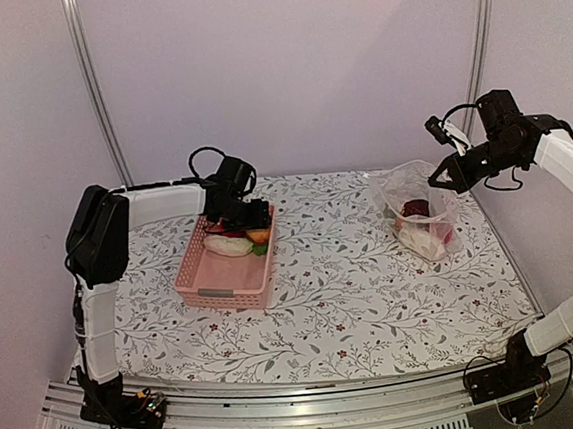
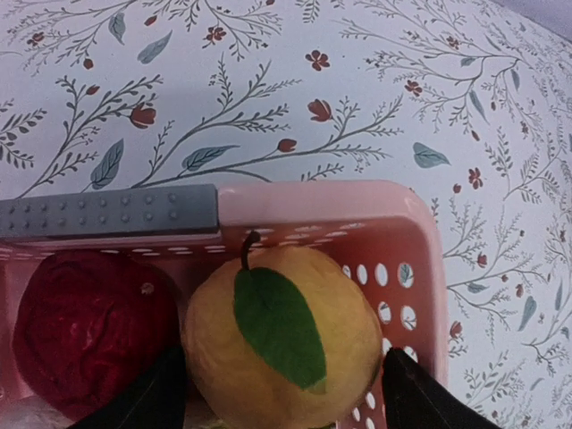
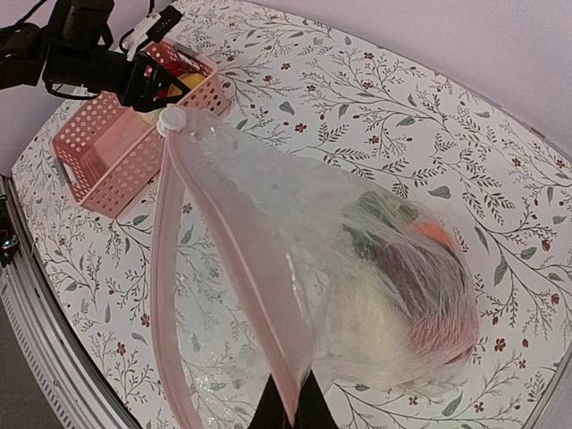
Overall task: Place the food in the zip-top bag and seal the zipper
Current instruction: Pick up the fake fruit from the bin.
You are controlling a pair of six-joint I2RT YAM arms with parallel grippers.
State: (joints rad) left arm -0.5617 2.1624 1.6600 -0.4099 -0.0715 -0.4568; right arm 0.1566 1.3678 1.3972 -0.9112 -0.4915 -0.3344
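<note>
Your left gripper (image 2: 284, 400) stands wide with the yellow fruit (image 2: 214, 349) between its fingers in the pink basket (image 2: 407, 223), seemingly ready to close, while your right gripper (image 3: 288, 407) pinches the zipper (image 3: 228, 241), lifting the zip-top bag (image 3: 357, 214) mouth above the food (image 3: 420, 304) ahead.

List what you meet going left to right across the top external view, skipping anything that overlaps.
left arm's base → pink basket → zip-top bag → right arm's base
</note>
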